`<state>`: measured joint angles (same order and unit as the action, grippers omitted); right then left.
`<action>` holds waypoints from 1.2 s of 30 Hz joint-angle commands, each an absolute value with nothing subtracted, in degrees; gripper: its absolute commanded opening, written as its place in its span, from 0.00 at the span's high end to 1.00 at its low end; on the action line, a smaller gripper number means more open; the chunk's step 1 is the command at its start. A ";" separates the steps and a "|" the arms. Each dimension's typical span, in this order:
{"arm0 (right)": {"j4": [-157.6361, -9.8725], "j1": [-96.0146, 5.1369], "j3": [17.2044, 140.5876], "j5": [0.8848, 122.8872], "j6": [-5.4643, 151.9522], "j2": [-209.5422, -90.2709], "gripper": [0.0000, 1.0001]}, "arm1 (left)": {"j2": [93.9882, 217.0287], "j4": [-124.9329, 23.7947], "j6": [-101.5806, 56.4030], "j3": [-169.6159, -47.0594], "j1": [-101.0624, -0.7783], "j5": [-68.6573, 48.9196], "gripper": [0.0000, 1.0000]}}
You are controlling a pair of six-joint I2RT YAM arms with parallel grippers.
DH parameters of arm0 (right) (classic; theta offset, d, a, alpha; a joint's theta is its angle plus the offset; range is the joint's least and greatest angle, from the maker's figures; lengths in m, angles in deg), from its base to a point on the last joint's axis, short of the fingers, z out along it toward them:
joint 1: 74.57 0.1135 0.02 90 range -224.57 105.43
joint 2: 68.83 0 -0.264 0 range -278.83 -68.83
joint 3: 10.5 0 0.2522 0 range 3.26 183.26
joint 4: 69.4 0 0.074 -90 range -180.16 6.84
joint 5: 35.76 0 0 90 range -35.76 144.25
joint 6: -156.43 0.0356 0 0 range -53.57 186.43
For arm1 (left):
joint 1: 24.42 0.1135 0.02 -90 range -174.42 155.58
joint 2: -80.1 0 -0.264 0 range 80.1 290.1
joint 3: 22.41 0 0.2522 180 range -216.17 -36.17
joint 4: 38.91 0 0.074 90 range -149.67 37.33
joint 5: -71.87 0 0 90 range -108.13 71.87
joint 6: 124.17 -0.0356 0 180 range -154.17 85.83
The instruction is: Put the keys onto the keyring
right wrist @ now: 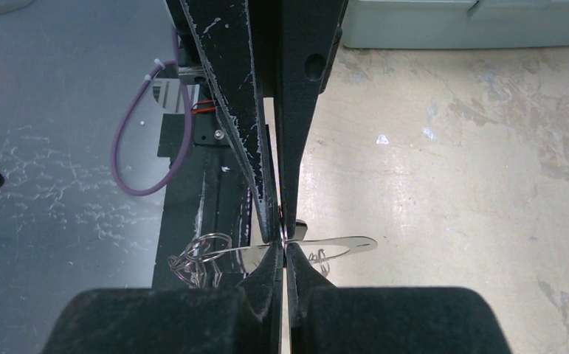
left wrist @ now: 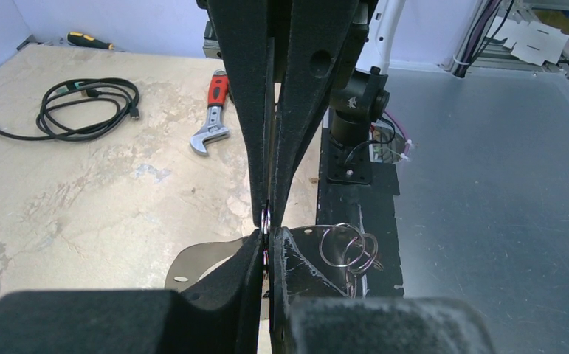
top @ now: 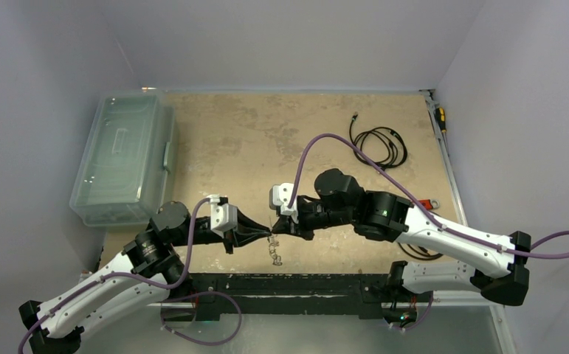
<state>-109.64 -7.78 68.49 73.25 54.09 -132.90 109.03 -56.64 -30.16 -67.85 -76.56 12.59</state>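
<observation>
My left gripper [top: 267, 236] and right gripper [top: 277, 232] meet tip to tip above the table's near edge. In the left wrist view the left gripper [left wrist: 266, 240] is shut on a small wire ring at the edge of the keyring [left wrist: 192, 267], a flat silvery plate with holes. The right gripper [right wrist: 284, 248] is shut on the same spot, with the keyring [right wrist: 340, 243] edge-on across its tips. Linked wire rings [left wrist: 347, 247] hang from the keyring's other end. I cannot make out the keys. A small dark tab [right wrist: 300, 224] sticks out beside the fingers.
A clear plastic bin [top: 122, 158] stands at the back left. A coiled black cable [top: 381, 144] lies at the back right, with a red-handled wrench [left wrist: 213, 114] near it and a yellow-and-black screwdriver [left wrist: 89, 40] at the right edge. A black base strip [top: 288, 284] runs along the near edge.
</observation>
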 commanded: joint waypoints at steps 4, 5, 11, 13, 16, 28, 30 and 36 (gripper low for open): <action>-101.63 -7.85 66.52 71.66 54.59 -127.88 1.00 | 108.22 -53.60 -29.16 -68.62 -76.54 12.83 0.62; -99.84 -7.81 65.34 71.37 55.17 -126.81 1.00 | 107.96 -53.72 -29.16 -68.66 -76.54 12.70 0.60; -92.05 -7.82 59.59 71.29 57.47 -122.23 1.00 | 106.50 -53.55 -29.55 -68.64 -76.60 12.53 0.67; -91.56 -7.84 59.28 71.23 57.91 -122.09 1.00 | 106.38 -53.55 -29.68 -68.63 -76.58 12.54 0.73; -91.09 -7.81 58.99 71.48 58.62 -122.37 1.00 | 106.53 -53.55 -29.69 -68.65 -76.55 12.70 0.75; -89.82 -7.83 58.12 74.13 59.65 -122.95 1.00 | 106.38 -53.55 -29.64 -68.69 -76.54 12.67 0.76; -89.37 -7.85 57.91 74.28 59.79 -123.05 1.00 | 106.38 -53.56 -29.62 -68.69 -76.61 12.72 0.72; -87.67 -7.83 57.05 74.92 60.36 -123.03 1.00 | 105.80 -53.58 -29.84 -68.81 -76.60 12.41 0.62</action>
<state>-92.63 -7.80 57.11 73.36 59.34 -123.26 106.56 -56.16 -29.72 -67.85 -76.56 12.55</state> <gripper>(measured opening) 0.005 0.370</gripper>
